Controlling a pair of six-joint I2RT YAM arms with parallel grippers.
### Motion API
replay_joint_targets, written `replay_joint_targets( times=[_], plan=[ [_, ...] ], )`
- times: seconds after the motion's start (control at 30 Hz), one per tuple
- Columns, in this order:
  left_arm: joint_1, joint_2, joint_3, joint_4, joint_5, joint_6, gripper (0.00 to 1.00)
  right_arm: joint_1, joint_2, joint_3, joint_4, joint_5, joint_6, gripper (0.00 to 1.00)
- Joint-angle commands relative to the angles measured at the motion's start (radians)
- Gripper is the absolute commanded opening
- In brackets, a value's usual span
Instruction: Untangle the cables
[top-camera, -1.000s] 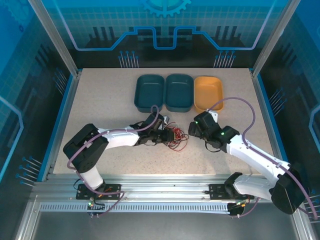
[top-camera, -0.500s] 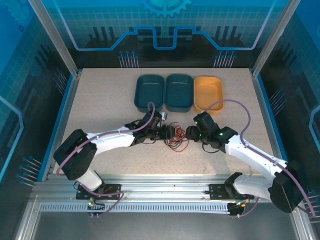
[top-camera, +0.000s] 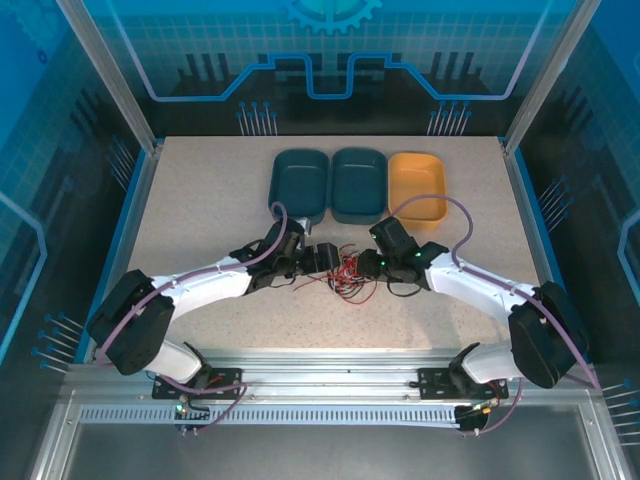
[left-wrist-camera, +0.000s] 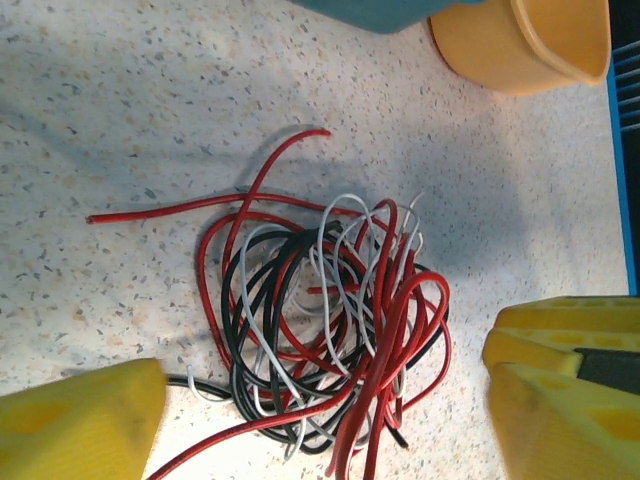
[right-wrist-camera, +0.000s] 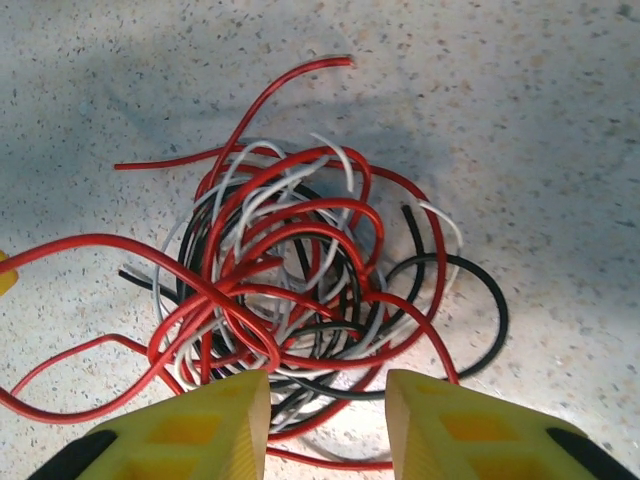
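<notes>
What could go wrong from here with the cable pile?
1. The right tool straddles several red and black strands of the cables at once. Closing there would likely grab a clump and tighten the knot.
2. The left tool stands open and pins nothing, so a pull may drag the whole pile.
3. Both tools sit close together across the pile and could bump.

White-and-black arms (top-camera: 200, 285) carry purple hoses (top-camera: 440, 198) and yellow end effector fingers (right-wrist-camera: 190, 430).
</notes>
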Motion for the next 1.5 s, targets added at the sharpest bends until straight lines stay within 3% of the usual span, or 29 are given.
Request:
replay_joint_targets(
  times=[0.0, 0.03, 0.33, 0.57, 1.07, 1.47],
  plan=[
    [0.013, -0.04, -0.024, -0.018, -0.019, 0.002, 0.95, 0.018, 0.038, 0.05, 0.022, -0.029, -0.028, 0.35],
    [0.014, -0.046, -0.028, -0.02, -0.023, 0.003, 0.99, 0.021, 0.05, 0.071, 0.018, -0.029, -0.031, 0.35],
    [0.044, -0.122, -0.069, -0.058, -0.089, -0.001, 0.99, 0.033, 0.145, 0.119, 0.031, -0.029, -0.037, 0.33],
    [0.07, -0.169, -0.093, -0.098, -0.115, -0.005, 0.99, 0.033, 0.199, 0.156, 0.006, -0.027, -0.042, 0.23],
    [0.081, -0.209, -0.103, -0.101, -0.162, 0.008, 0.99, 0.061, 0.076, 0.161, -0.045, 0.047, -0.084, 0.05],
    [0.081, -0.28, -0.127, -0.049, -0.172, 0.059, 0.99, 0.148, -0.009, 0.288, -0.178, 0.223, -0.163, 0.0]
  ],
)
